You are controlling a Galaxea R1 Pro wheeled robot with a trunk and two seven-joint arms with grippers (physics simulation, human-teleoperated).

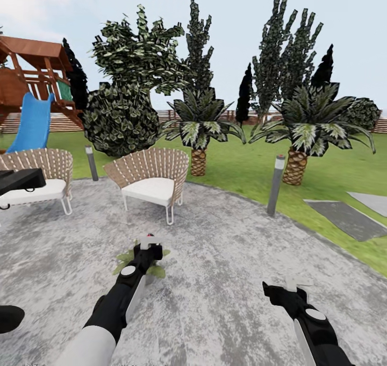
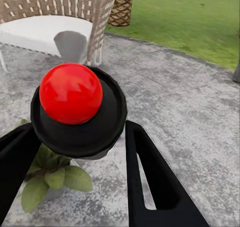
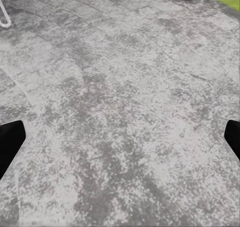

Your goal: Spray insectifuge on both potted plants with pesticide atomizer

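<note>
In the head view my left gripper (image 1: 147, 249) reaches out over the round grey patio (image 1: 226, 258), shut on the pesticide atomizer (image 1: 150, 242), whose whitish head pokes up past the fingers. Directly beneath it sits a potted plant (image 1: 129, 259) with broad light-green leaves. The left wrist view shows the atomizer's red nozzle ball (image 2: 70, 93) on its dark round body (image 2: 95, 132), clamped between my black fingers (image 2: 150, 177), with the plant's leaves (image 2: 52, 177) just below. My right gripper (image 1: 282, 288) hangs open over bare paving, nothing between its fingertips (image 3: 10, 142).
Two wicker chairs (image 1: 153, 179) (image 1: 40, 175) stand at the patio's far side, with short bollard lights (image 1: 276, 184) (image 1: 91, 163) on its rim. Palms (image 1: 296, 135), a big shrub (image 1: 121, 119), a playset with a blue slide (image 1: 32, 124), lawn and grey slabs (image 1: 346, 218) lie beyond.
</note>
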